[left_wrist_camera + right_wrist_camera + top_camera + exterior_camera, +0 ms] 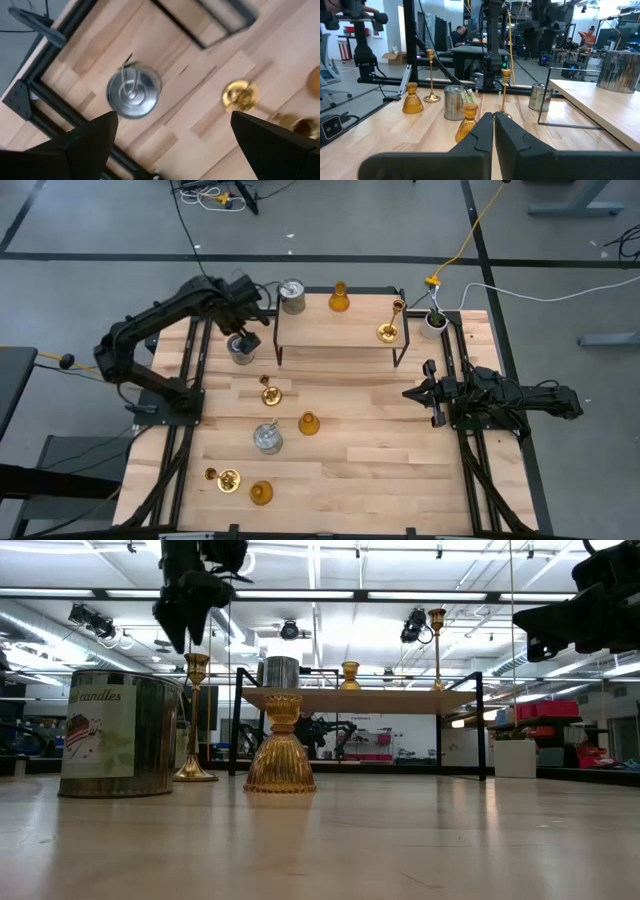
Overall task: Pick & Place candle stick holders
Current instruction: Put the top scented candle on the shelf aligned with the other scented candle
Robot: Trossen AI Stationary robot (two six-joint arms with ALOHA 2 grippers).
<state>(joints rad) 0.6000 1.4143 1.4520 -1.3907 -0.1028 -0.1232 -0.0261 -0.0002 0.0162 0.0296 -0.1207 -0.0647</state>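
On the table stand a silvery glass cylinder holder (241, 352), a brass one (270, 392), an amber one (308, 423), another silvery one (267, 438), and a brass (228, 478) and an amber one (261, 493) near the front edge. The raised shelf (340, 330) carries a silvery (291, 297), an amber (340, 299) and a brass holder (390, 330). My left gripper (243, 330) hangs open, pointing down, above the far-left silvery cylinder (133, 92), which shows beyond its spread fingers (92, 140). My right gripper (415, 392) rests shut and level at the table's right side.
A small white pot with a green plant (433, 320) stands at the shelf's right end. The shelf's black frame leg (279, 350) is close to the cylinder under my left gripper. Bare wood lies between the table's middle and my right gripper.
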